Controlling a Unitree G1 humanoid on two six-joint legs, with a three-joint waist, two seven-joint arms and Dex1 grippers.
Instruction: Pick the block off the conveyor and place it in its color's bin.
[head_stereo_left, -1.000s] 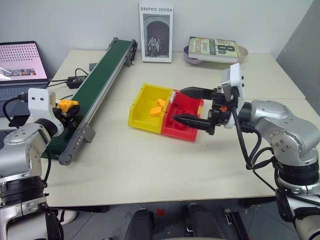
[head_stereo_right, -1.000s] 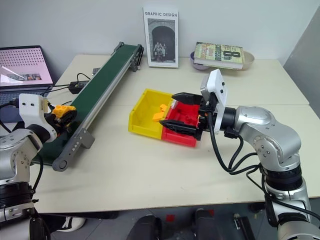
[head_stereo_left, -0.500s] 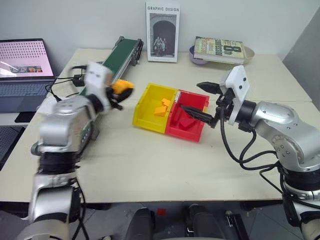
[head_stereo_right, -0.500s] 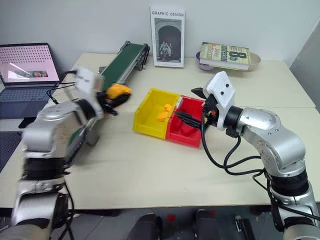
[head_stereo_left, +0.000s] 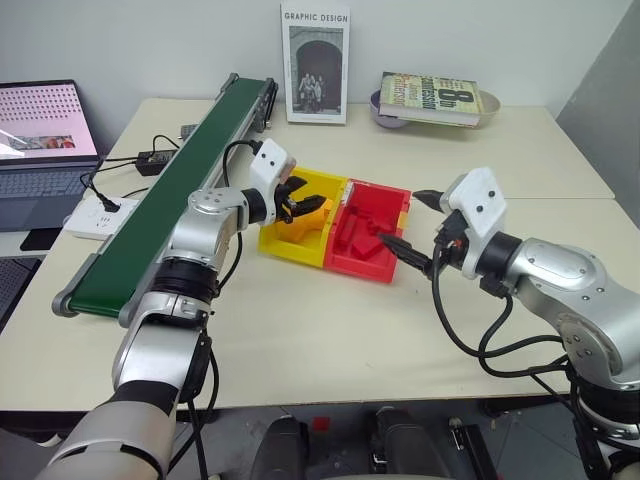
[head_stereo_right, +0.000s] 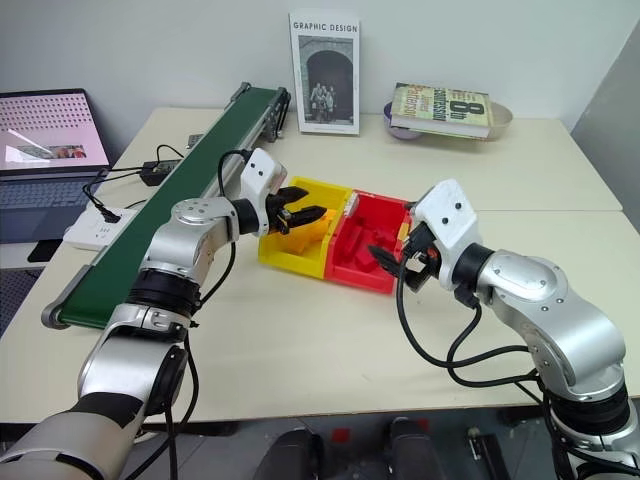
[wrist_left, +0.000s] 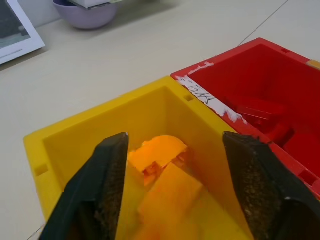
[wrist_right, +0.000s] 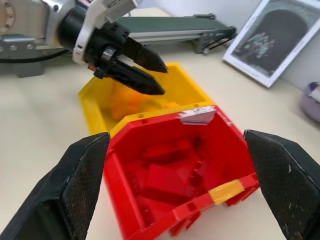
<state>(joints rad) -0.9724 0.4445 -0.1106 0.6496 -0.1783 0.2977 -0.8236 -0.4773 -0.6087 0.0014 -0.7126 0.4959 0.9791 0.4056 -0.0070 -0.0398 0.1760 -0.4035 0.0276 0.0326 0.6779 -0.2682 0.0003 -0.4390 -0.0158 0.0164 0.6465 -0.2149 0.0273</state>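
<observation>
Over the yellow bin (head_stereo_left: 278, 238), the left gripper (head_stereo_left: 303, 200) hangs with its black fingers spread, and the block (wrist_left: 155, 150), a small orange-yellow plastic piece, lies loose below and between them among other orange pieces on the bin's floor. Joined alongside is the glossy red bin (head_stereo_left: 362, 262) holding red blocks (wrist_right: 167, 180), with the right gripper (head_stereo_left: 418, 232) just beside it, jaws wide apart and holding nothing. Well apart from the block, the conveyor (head_stereo_left: 150, 215) runs long and narrow, dark green belt between grey rails.

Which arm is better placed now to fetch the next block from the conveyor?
Probably the left. Its claw, open over the yellow bin, is on the conveyor's side. The right claw sits by the red bin, farther away.
</observation>
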